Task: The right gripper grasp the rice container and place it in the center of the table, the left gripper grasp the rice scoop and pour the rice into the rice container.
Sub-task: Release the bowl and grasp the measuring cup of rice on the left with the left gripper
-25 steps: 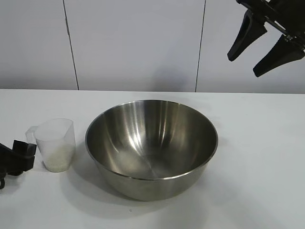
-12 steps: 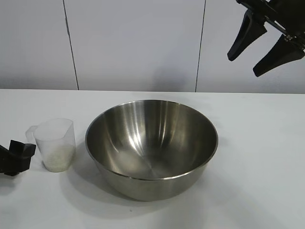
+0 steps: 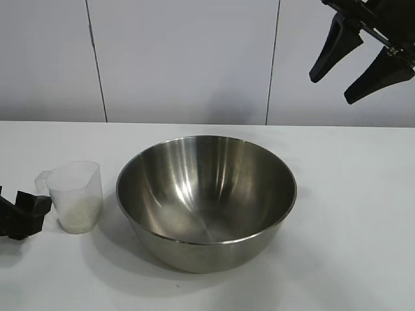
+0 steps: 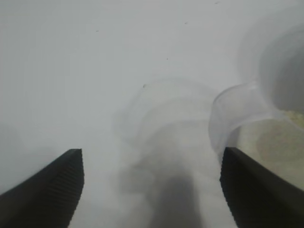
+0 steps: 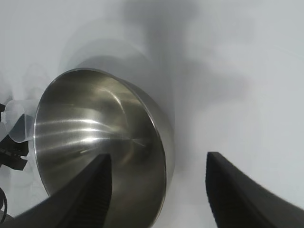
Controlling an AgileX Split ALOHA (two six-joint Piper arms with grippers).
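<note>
Left gripper down low on the table, fingers spread wide, nothing pinched, clear plastic rice scoop with rice just off its tip. Steel rice container mid-table, well below the raised right gripper, also spread, empty.

text: none readable | labels: none | numbers: none
</note>
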